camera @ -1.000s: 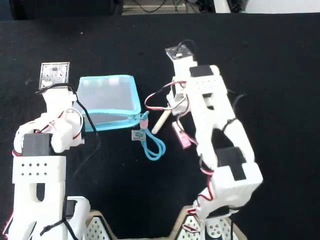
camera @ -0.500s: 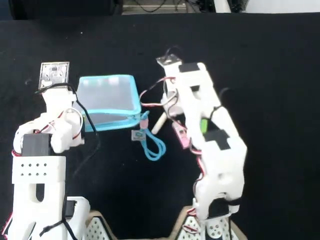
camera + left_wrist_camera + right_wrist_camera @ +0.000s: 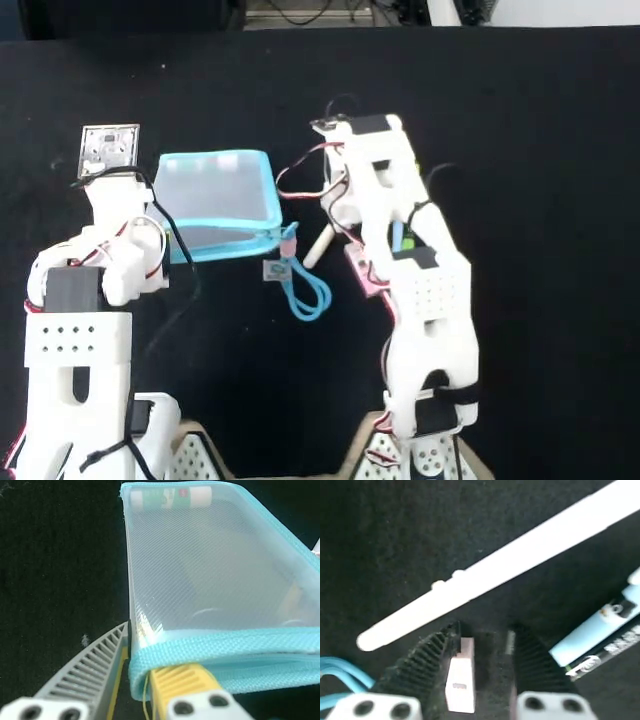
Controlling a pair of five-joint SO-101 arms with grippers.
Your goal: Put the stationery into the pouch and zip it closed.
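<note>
Right hand (image 3: 487, 635) hangs partly open over the surface (image 3: 520, 120), jaws straddling a small pale block (image 3: 459, 680). White pen (image 3: 495, 575) lies just past the fingertips, its long axis slanted across the gap. Pouch (image 3: 218, 200) is well off to the side, one edge pinched by the left hand (image 3: 137, 652). The right hand is nearer the stationery. Block-to-jaw contact is unclear, and from above the right arm (image 3: 425, 290) hides it.

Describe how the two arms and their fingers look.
Both arms are white plastic shells with black motor blocks, grids of small holes, and red, black and white cables at the joints. The left arm has ridged fingers, one grey, one yellow. The right arm has ridged black fingers on white bases.
</note>
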